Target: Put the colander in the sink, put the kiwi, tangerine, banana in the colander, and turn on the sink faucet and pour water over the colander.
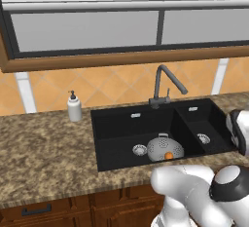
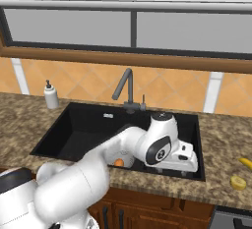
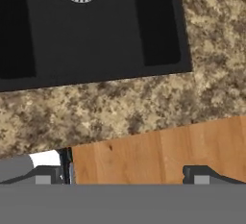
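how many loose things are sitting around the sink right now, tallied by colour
grey: 1, the colander in the large basin
orange: 1, the tangerine inside the colander
yellow: 2, the banana and a rounder yellow fruit on the counter to the right
white: 1, the soap bottle
total: 5
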